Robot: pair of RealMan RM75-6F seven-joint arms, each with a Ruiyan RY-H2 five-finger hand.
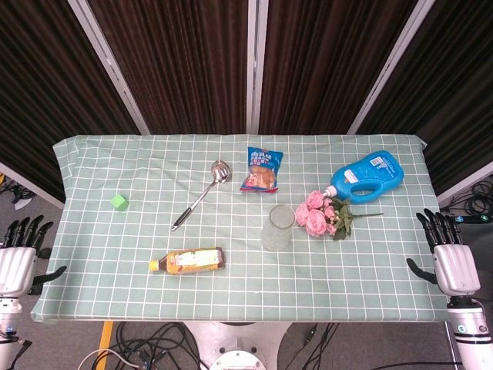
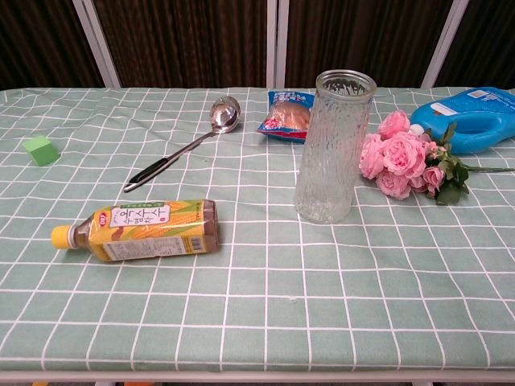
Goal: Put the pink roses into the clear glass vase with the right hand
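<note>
A bunch of pink roses (image 1: 319, 214) (image 2: 398, 159) lies flat on the green checked cloth, blooms toward the vase and stems pointing right. The clear glass vase (image 1: 278, 227) (image 2: 331, 146) stands upright just left of the blooms, nothing inside it. My right hand (image 1: 449, 258) hangs off the table's right edge, fingers apart and holding nothing, well right of the roses. Beside the table's left edge my left hand (image 1: 18, 258) is likewise spread and holds nothing. Neither hand shows in the chest view.
A blue detergent bottle (image 1: 368, 175) (image 2: 475, 117) lies behind the roses. Behind the vase lie a snack packet (image 1: 262, 170) (image 2: 290, 114) and a metal ladle (image 1: 202, 193) (image 2: 183, 147). A drink bottle (image 1: 188, 260) (image 2: 138, 229) lies front left; a green cube (image 1: 119, 201) (image 2: 40, 149) far left.
</note>
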